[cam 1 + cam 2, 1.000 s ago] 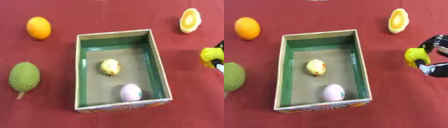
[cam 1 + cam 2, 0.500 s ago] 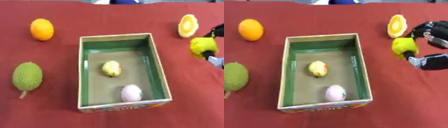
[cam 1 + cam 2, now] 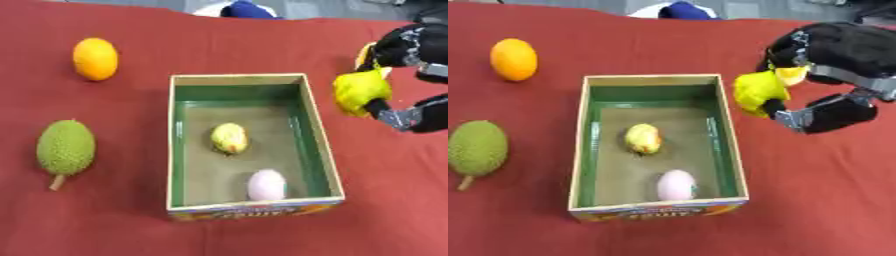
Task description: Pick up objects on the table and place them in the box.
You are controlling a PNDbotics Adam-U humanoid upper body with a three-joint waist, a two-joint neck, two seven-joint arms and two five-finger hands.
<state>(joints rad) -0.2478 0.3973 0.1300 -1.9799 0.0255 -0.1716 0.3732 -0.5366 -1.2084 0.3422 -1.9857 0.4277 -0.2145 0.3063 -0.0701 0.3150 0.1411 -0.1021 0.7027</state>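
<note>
Yellow fruit sits clasped in the right hand at the frame's right, just beside the box rim — the carry step. Next it must cross over the box's right wall — then release.

Right hand raised, fingers curled, grasping

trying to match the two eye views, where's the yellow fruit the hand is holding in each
Left eye view: yellow fruit at the right, just outside the box's right wall, near its far corner.
Right eye view: yellow fruit right of centre, beside the same wall.
Shared landmark: the box, with two small fruits inside.
</note>
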